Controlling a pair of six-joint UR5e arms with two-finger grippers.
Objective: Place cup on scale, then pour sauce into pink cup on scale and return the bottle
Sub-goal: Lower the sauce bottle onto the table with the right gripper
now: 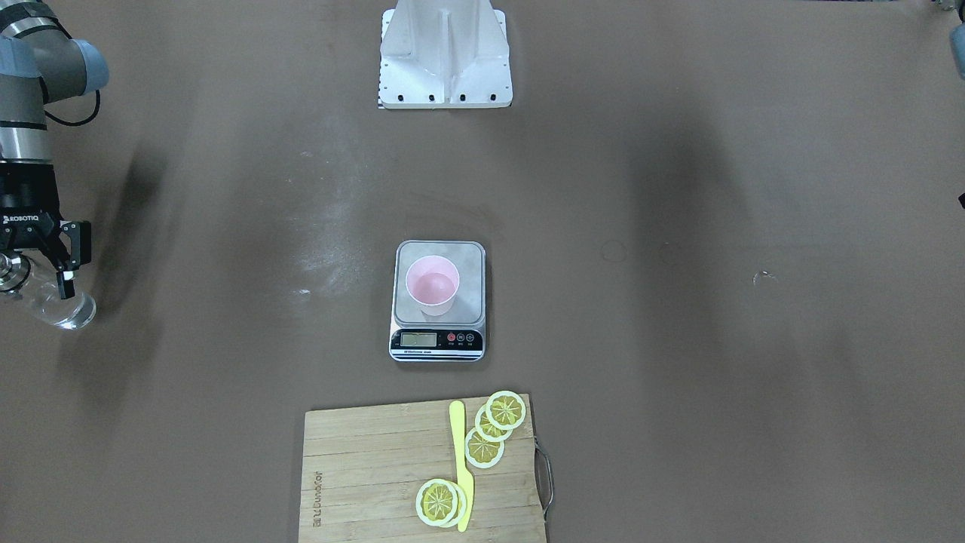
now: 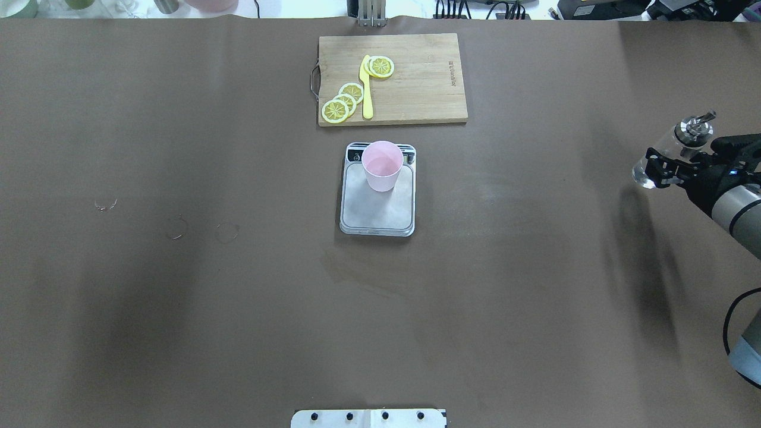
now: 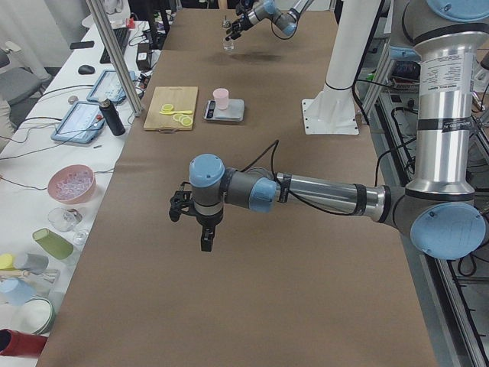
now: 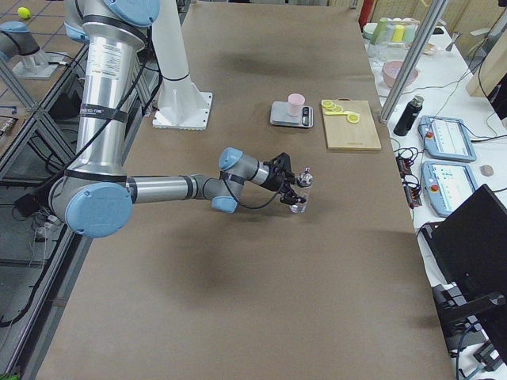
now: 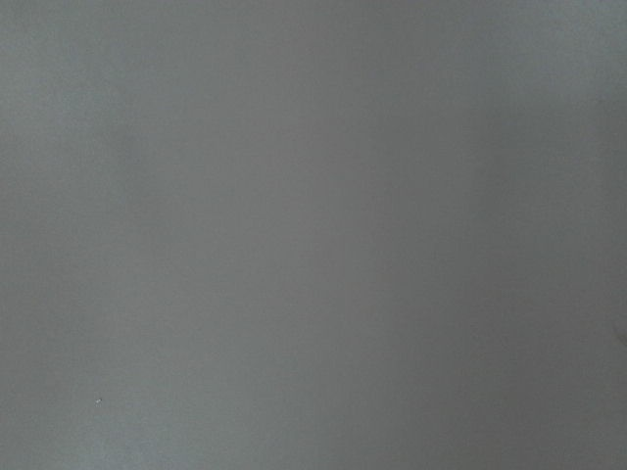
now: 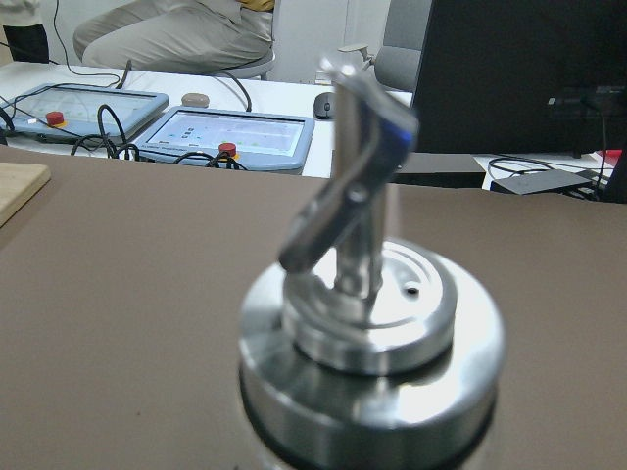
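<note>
The cup stands upright on the scale, on the grey steel platform toward the display end. The scale lies near the middle of the counter, its black display strip turned away from the robot's base. Just beyond that strip, apart from the scale, lies a wooden cutting board. On the board are lemon slices and a yellow knife, the knife lying between two groups of slices. The bottle is far off over the open counter on the robot's right, well apart from the scale and cup. The right claw is clamped around its glass body below the neck, with a finger on either side. The bottle is roughly upright with its base at or just above the counter, and I cannot tell whether it touches. The right wrist view is filled by the silver spout cap, seen close and blurred. Behind it are brown counter, then a side table with tablets and cables. The left claw shows only in the side view, hanging over bare counter on the robot's left, well away from the scale. From there I cannot tell whether it is open or closed, and its wrist camera shows only plain counter surface.
</note>
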